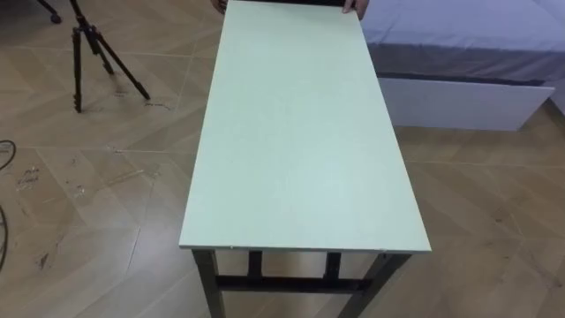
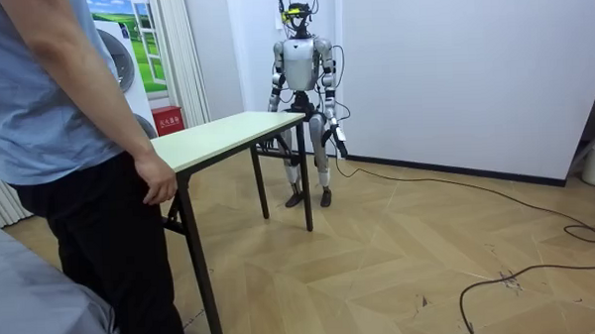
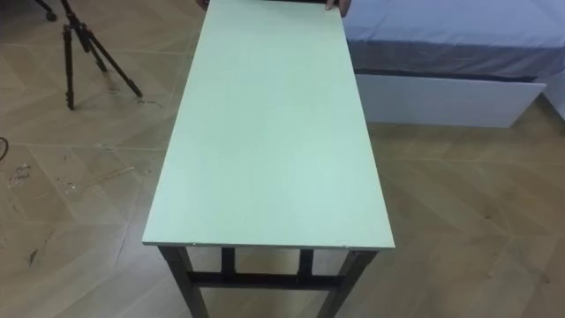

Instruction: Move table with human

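Evidently the surface (image 1: 300,132) stands on the floor between the robot and the person, whose hand (image 2: 157,182) holds its far end, while the robot's left hand (image 2: 338,139) hangs clear, fingers unreadable, so a one-sided lift could tilt it into the bed (image 1: 459,53).

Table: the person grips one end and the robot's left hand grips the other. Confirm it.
Wrong. The person's hand does grip one end of the table, but the robot's left hand hangs at its side, off the table; the room view shows it.
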Tool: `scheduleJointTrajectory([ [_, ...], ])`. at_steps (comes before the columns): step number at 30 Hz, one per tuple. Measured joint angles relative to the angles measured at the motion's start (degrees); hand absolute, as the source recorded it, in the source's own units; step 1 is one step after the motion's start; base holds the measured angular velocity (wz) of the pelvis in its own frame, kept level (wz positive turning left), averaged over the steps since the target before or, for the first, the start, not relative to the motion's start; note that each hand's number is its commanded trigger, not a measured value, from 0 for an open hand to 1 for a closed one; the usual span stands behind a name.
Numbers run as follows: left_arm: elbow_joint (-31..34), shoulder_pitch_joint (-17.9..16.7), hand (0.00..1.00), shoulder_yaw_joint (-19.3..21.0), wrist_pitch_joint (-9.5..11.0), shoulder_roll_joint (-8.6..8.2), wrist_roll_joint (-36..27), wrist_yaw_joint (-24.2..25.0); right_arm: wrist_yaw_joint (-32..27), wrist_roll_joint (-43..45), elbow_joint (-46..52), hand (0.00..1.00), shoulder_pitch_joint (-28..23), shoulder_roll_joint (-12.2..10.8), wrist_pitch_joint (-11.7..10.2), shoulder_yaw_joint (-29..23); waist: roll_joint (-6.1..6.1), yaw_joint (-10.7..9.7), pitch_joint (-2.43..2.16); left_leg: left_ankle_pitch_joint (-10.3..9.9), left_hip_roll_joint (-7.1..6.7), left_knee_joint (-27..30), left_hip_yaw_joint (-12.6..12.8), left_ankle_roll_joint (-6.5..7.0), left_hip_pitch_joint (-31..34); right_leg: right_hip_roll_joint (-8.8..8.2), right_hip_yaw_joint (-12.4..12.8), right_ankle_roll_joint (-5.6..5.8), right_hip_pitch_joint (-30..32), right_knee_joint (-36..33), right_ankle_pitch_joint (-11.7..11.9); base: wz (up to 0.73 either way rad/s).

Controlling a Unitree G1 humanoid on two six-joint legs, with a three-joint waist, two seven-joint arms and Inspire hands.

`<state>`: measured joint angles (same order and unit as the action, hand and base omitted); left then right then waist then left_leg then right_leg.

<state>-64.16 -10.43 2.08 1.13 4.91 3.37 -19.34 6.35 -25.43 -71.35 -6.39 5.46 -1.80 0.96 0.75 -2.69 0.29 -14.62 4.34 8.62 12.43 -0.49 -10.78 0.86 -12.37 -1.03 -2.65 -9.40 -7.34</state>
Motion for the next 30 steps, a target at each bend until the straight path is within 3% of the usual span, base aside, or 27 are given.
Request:
scheduleJointTrajectory([
  [11, 0.0, 0.6, 0.0, -0.1, 0.0, 0.15, -2.4, 2.7, 2.2, -1.9, -0.2, 0.0, 0.1, 0.0, 0.1, 0.0, -0.09, 0.0, 0.01, 0.0, 0.05, 0.0, -0.2, 0.0, 0.0, 0.14, 0.2, 0.02, -0.3, 0.7, 0.3, 0.0],
  [22, -0.2, 0.6, 0.0, 0.0, -1.7, 0.36, -24.6, 15.6, 8.7, -3.9, 0.2, 0.0, 0.0, 0.1, 1.1, -0.4, -0.31, 0.3, -0.03, 0.0, 0.03, 0.0, -0.1, 0.0, 0.3, -0.05, 0.9, 0.01, 0.4, 0.7, 0.3, -0.03],
  [26, 1.7, 0.9, 0.0, -0.1, -3.2, 1.01, -30.1, 21.1, 10.1, -4.5, 5.0, 0.0, -0.6, 0.6, 3.1, -0.6, -0.65, 0.5, -0.15, 0.0, 0.02, 0.1, 0.0, 0.0, 0.7, -0.16, 0.5, 0.01, 0.6, 0.6, 0.3, 0.02],
  [30, 5.2, 0.6, 0.0, -1.3, -3.4, 1.66, -35.5, 24.1, 11.5, -8.3, 10.1, 0.0, -1.9, 0.8, 3.1, -0.5, -0.72, 1.0, -0.2, 0.0, 0.03, 0.1, 0.1, 0.0, 0.8, -0.16, 0.3, 0.01, 0.7, 0.7, 0.3, 0.02],
])
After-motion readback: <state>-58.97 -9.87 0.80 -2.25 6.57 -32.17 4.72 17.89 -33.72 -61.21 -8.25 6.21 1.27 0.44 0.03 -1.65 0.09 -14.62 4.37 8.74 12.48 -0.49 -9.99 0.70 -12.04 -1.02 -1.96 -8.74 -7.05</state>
